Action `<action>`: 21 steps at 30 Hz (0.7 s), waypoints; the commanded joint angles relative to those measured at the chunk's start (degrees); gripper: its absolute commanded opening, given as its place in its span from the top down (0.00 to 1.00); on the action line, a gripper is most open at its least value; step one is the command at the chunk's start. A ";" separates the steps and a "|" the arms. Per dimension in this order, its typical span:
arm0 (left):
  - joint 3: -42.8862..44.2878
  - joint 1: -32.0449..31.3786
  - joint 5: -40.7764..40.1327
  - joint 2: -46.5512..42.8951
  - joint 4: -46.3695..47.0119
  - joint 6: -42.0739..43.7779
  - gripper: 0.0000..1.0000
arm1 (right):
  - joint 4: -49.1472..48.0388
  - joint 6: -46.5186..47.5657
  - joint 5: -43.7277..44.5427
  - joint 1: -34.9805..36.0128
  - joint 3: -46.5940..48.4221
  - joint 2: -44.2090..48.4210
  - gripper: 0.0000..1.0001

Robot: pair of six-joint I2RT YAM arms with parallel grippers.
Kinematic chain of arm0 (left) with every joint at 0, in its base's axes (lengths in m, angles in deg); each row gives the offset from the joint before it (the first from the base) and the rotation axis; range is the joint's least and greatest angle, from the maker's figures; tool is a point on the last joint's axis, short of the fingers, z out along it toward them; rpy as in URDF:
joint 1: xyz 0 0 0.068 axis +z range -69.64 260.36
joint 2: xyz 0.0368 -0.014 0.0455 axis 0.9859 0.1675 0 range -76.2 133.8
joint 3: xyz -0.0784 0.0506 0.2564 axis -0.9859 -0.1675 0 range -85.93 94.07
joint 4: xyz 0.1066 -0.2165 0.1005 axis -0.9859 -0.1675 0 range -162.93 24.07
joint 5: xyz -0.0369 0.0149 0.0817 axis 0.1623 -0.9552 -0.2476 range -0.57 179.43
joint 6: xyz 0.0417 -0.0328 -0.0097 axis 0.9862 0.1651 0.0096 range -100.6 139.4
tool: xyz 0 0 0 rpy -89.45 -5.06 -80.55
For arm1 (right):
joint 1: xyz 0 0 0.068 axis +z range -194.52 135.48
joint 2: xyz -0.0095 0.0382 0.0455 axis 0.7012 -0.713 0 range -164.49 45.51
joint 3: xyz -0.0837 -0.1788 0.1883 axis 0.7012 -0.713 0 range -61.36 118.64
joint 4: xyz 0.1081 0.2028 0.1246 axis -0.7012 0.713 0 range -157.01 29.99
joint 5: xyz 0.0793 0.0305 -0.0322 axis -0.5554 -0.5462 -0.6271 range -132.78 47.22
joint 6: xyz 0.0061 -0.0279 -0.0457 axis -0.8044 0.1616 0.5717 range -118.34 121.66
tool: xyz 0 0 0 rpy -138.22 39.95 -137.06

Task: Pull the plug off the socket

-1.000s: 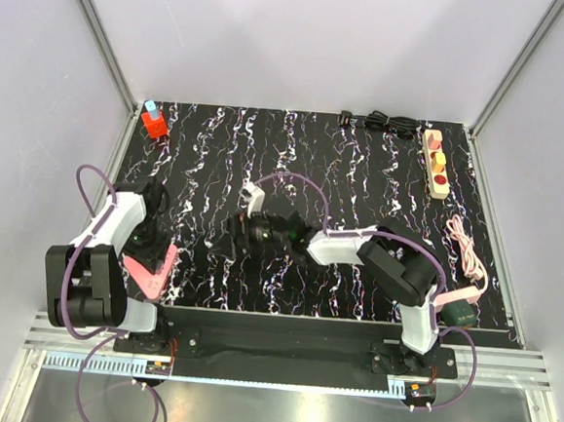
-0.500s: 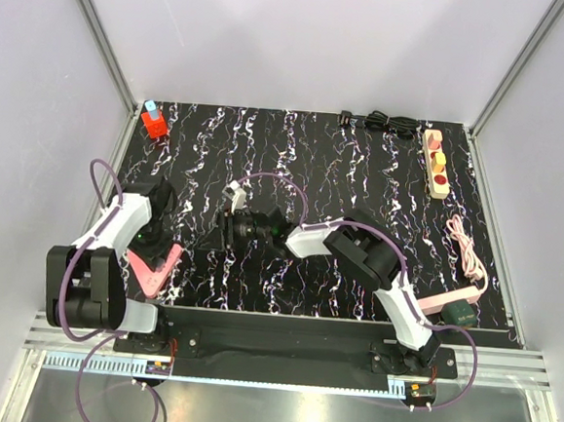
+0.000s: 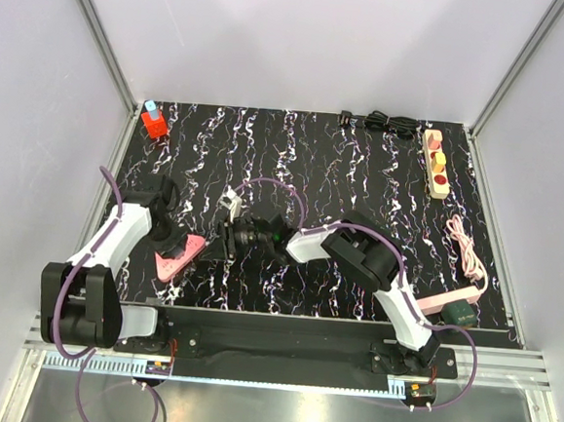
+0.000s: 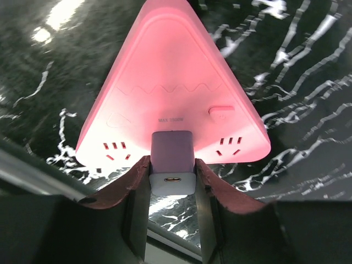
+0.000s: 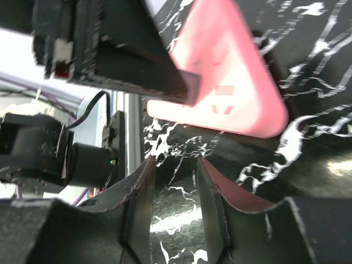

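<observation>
Left wrist view: the left gripper [image 4: 172, 165] was clamped on a pale lilac plug [image 4: 172, 147], one finger pressed to each side of it. The plug sat seated in the middle outlet on the near edge of the socket [image 4: 176, 82], a pink triangular block lying flat on the black marbled table [image 4: 308, 60], its apex pointing away from the camera.

Right wrist view: the right gripper [image 5: 176, 165] had its fingers apart with only the table surface between them. The socket [image 5: 231, 82] lay just beyond the fingertips, not touching them.

Top external view: near the front right corner lay a flat pink bar [image 3: 443, 302] with a dark green plug [image 3: 460, 314] at its end. In the left half of the table [image 3: 363, 169], the left gripper [image 3: 170, 230] met the socket [image 3: 179, 255] from the left side, and the right gripper [image 3: 229, 236] reached in from the right, close beside the socket. Farther right lay a coiled pink cable [image 3: 466, 250]. Along the far right stood a beige strip [image 3: 436, 165] with round coloured pieces, a black cable [image 3: 382, 123] lay at the far edge, and a small red object [image 3: 153, 120] stood at the far left corner.
</observation>
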State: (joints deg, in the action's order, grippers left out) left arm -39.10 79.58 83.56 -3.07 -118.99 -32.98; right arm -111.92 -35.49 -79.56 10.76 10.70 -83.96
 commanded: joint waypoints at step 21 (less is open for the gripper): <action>-5.78 -0.28 7.36 -2.11 5.86 3.25 1.00 | 3.33 5.33 3.20 1.75 9.24 -4.39 0.77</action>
State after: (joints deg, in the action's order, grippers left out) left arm -41.87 79.60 86.69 -5.48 -115.30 -29.90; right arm -109.05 -32.34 -78.66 12.05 17.49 -88.27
